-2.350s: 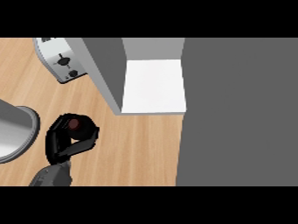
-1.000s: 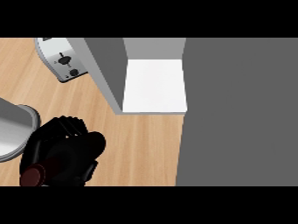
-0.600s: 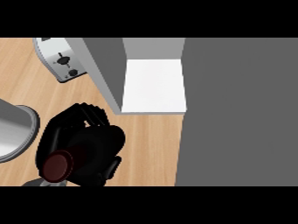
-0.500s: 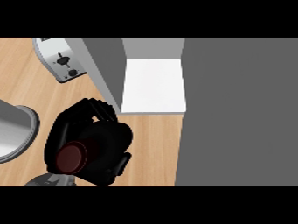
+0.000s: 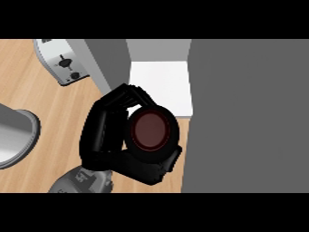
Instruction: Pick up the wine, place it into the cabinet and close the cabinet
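Looking steeply down at a wooden bench (image 5: 43, 104), you see your left hand (image 5: 103, 136) coming in from the lower edge, left of the middle. Its black fingers (image 5: 127, 93) and thumb are curled round the wine (image 5: 150, 130), which it holds above the bench. Only a dark red round end of the bottle, ringed in black, faces the view. The rest is hidden by the hand, but this is the capped neck end. Just beyond the fingertips lies the open cabinet (image 5: 160, 84), its white floor bare, with a grey wall on its left side. A broad grey panel (image 5: 257, 113) fills the right of the view, likely part of the same cabinet. A toaster (image 5: 61, 63) stands at the far left, and a grey round vessel (image 5: 3, 140) sits at the left edge, both apart from the hand. Your right hand does not show. Treat the wine as glass: probably stiff, heavy for its bulk, smooth enough to slip, and breakable if knocked on the cabinet wall. The wide body is the best place to hold it, as the hand appears to do.
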You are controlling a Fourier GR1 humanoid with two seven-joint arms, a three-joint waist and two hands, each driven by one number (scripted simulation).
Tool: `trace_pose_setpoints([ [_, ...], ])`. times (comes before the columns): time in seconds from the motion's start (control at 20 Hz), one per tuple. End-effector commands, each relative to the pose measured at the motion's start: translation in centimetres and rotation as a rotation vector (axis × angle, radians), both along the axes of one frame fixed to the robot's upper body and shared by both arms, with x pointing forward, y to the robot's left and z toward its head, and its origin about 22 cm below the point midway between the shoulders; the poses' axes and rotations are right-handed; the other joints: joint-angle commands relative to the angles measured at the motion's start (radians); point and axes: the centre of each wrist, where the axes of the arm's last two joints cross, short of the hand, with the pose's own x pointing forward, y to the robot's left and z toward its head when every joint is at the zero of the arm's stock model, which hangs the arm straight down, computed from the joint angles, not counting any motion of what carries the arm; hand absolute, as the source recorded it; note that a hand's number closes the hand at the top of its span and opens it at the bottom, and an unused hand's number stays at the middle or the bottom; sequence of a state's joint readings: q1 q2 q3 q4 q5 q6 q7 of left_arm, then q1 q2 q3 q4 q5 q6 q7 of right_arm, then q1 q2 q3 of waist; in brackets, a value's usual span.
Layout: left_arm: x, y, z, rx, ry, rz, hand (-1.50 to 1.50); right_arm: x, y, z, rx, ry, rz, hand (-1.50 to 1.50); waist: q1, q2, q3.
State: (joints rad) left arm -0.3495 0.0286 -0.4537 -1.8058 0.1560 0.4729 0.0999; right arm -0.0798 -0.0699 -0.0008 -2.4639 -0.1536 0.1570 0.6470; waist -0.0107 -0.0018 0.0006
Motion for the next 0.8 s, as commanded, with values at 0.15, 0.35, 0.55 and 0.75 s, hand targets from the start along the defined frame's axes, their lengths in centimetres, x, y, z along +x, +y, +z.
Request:
trace_pose_setpoints([
  [0.15, 0.3, -4.0, 0.3, 0.024, -0.027, 0.053, 1.50, -2.4, 0.1, 0.3, 0.060, -0.018, 0.043, -1.50, -0.001, 0.000, 0.000],
  [0.35, 1.5, -4.9, 0.4, 0.024, 0.000, 0.089, 1.50, -2.9, -0.5, 0.0, 0.049, -0.037, 0.064, -1.50, -0.007, 0.001, 0.000],
  [0.55, 3.4, -4.1, -0.2, 0.069, -0.020, 0.100, 1.50, -2.7, -0.8, 1.2, 0.030, -0.031, 0.071, -1.50, -0.003, 0.001, 0.000],
  [0.75, 3.4, -3.7, -0.6, 0.053, -0.010, 0.123, 1.50, -3.5, -1.7, 1.5, 0.025, -0.045, 0.057, -1.50, -0.002, 0.000, 0.000],
])
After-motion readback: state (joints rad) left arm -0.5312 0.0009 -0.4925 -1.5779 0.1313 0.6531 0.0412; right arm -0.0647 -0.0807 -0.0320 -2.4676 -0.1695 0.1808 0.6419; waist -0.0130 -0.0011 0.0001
